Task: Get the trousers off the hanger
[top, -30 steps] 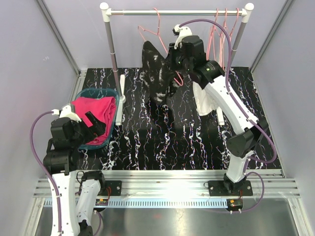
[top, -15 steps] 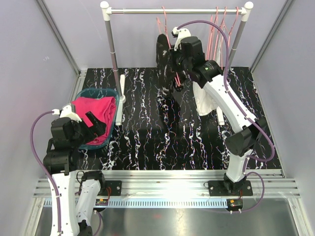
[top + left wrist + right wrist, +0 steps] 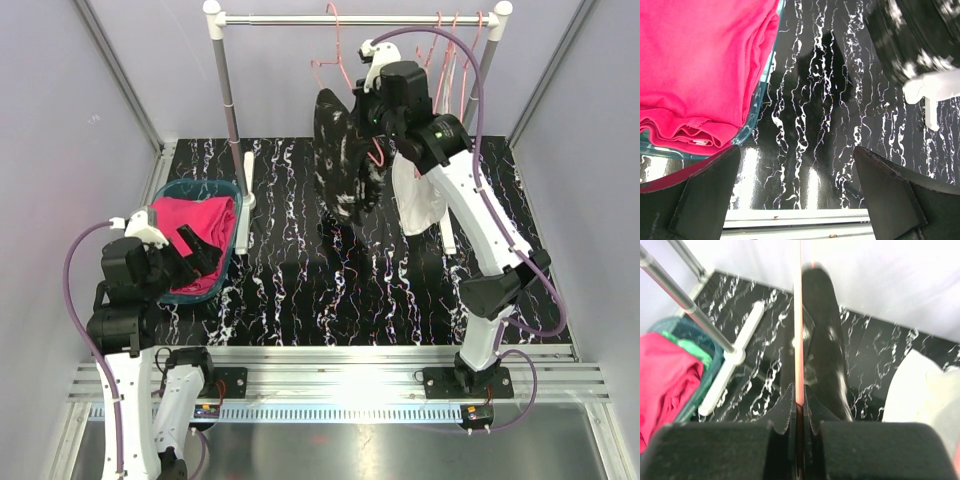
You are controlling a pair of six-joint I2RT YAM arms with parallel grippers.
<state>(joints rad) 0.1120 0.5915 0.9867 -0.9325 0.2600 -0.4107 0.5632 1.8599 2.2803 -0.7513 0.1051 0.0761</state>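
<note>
The black speckled trousers [image 3: 338, 160] hang on a pink hanger [image 3: 322, 70] in front of the rail [image 3: 300, 21]. My right gripper [image 3: 368, 125] is shut on that hanger's wire. The right wrist view shows the pink hanger [image 3: 799, 315] pinched between the jaws of the right gripper [image 3: 799, 400], with the black trousers [image 3: 822, 340] beyond. The pink trousers [image 3: 190, 222] lie in the teal basket [image 3: 200, 184], over a mint green pair [image 3: 690, 346]. My left gripper [image 3: 200, 252] stands open and empty at the basket's near right corner. In the left wrist view the left gripper [image 3: 797, 150] is beside the pink trousers [image 3: 700, 65].
Several empty pink hangers [image 3: 447, 50] hang at the rail's right end. A white cloth [image 3: 415, 195] hangs below them. The rack's left post [image 3: 228, 95] and white foot [image 3: 735, 365] stand next to the basket. Grey walls close in both sides.
The right gripper has closed on the hanger wire and carried hanger and black trousers rightward and up toward the rail. The left arm has barely moved.
</note>
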